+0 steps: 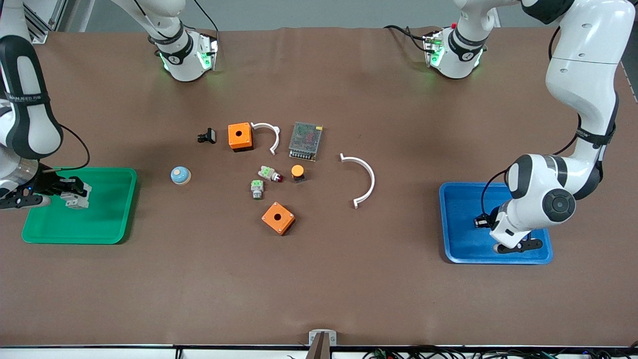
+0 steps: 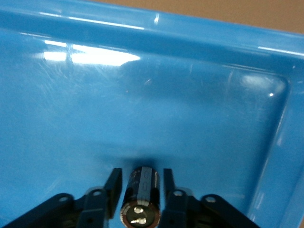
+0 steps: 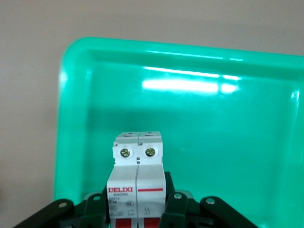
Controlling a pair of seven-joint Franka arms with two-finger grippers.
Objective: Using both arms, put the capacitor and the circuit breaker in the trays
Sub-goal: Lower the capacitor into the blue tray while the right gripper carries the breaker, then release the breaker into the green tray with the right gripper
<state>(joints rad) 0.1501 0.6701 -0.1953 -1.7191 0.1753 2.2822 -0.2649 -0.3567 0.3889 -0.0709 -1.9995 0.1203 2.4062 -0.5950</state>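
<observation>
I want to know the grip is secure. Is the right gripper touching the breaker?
Touching: in the right wrist view both fingers press the breaker's sides, over the green tray.

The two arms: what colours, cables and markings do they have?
Both arms, right arm and left arm, are glossy white with black joint sections; thin black cables run beside them. Green lights glow at the bases. The left gripper and right gripper have black fingers.
</observation>
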